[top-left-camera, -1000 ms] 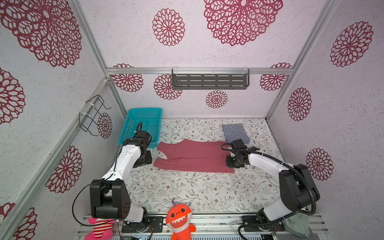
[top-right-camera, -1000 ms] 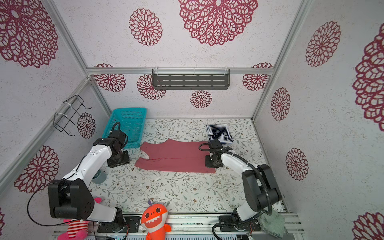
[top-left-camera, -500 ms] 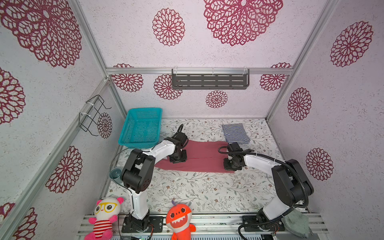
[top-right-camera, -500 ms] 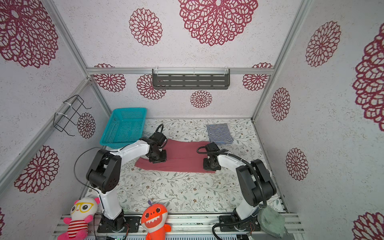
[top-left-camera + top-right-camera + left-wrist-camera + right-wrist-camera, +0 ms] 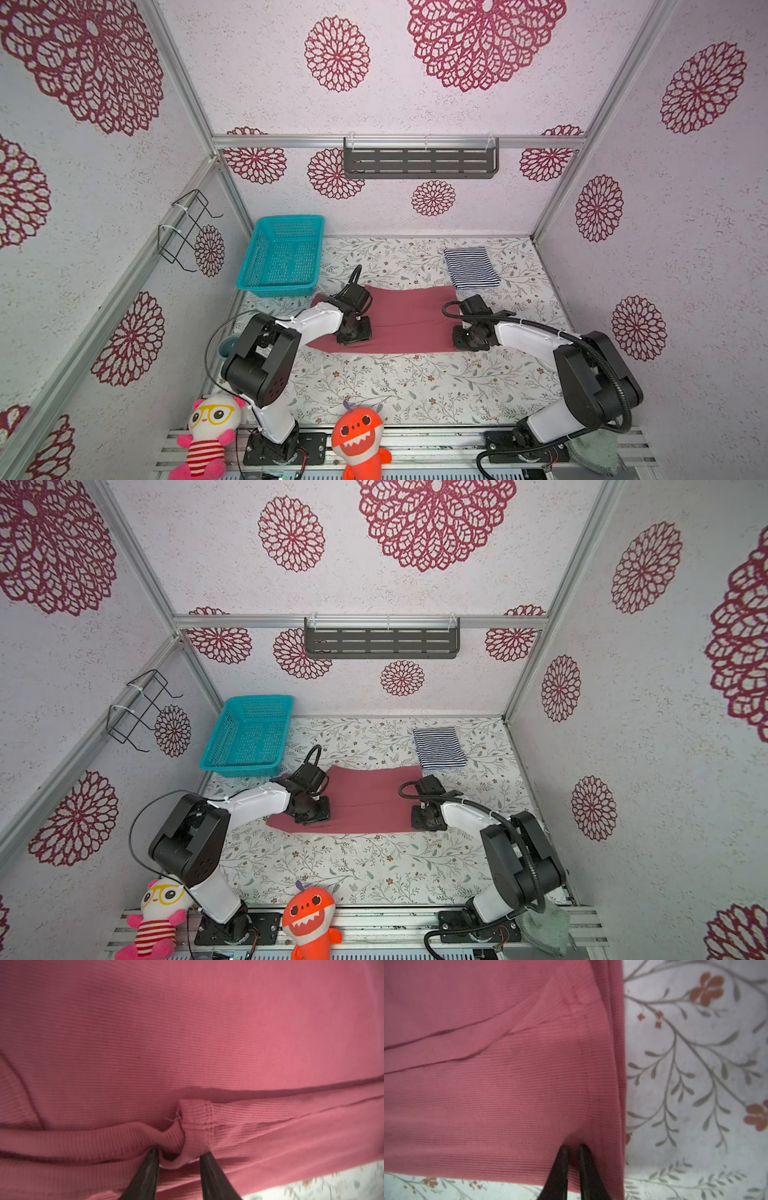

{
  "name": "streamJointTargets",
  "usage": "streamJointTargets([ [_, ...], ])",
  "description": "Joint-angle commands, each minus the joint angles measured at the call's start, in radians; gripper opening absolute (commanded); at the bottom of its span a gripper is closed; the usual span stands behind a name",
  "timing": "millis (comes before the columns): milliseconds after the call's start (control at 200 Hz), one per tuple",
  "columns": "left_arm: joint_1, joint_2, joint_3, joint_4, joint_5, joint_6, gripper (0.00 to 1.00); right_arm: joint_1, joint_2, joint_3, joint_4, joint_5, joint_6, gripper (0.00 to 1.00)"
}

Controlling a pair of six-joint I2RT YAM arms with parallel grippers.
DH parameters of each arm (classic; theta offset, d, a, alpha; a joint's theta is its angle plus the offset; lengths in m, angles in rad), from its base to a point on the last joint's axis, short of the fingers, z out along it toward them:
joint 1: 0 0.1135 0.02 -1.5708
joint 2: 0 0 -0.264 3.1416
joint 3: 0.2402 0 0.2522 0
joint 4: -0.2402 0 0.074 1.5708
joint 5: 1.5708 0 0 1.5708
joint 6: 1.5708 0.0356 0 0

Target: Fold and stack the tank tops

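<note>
The dusty rose-red tank top lies flat across the middle of the floral table. My left gripper rests on its left part, shut on a bunched loop of hem or strap that sits between the fingers. My right gripper is at the tank top's right front corner, with its jaws nearly together and pinching the ribbed cloth. The striped tank top lies folded at the back right, just behind the red one, and neither gripper touches it.
A teal basket stands at the back left, close behind my left arm. Two plush toys sit at the front rail. A fuzzy grey-green cloth hangs at the front right. The floral table shows bare in front of the red tank top.
My left gripper has moved right from the tank top's left end beside the basket onto the garment, and the cloth has slid slightly to the front. Both grippers closed further. The right gripper stayed at the right corner.
</note>
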Motion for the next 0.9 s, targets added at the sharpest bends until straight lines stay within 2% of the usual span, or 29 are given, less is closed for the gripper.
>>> streamJointTargets([
  [0,-0.051,-0.052,-0.156,-0.16,0.044,-0.115,0.37,0.008,-0.068,-0.07,-0.224,0.006,0.049,0.15],
  [115,-0.071,-0.166,-0.181,-0.203,0.017,-0.138,0.38,0.017,-0.195,-0.055,-0.298,-0.039,0.037,0.17],
  [235,-0.011,-0.184,-0.01,-0.263,-0.033,-0.013,0.49,-0.011,-0.274,0.041,-0.275,-0.075,-0.077,0.21],
  [305,0.02,-0.143,0.135,-0.284,-0.039,0.091,0.53,-0.059,-0.245,0.122,-0.259,-0.095,-0.198,0.25],
  [395,0.048,-0.06,0.291,-0.279,-0.055,0.239,0.59,-0.096,-0.173,0.203,-0.191,-0.065,-0.357,0.26],
  [480,0.087,0.036,0.404,-0.278,-0.071,0.336,0.62,-0.122,-0.092,0.284,-0.129,-0.107,-0.456,0.25],
  [645,0.15,0.171,0.517,-0.249,-0.055,0.408,0.61,-0.132,0.039,0.453,-0.166,-0.107,-0.475,0.25],
  [896,0.165,0.32,0.578,-0.211,-0.073,0.558,0.59,-0.148,0.102,0.47,-0.153,-0.121,-0.471,0.26],
])
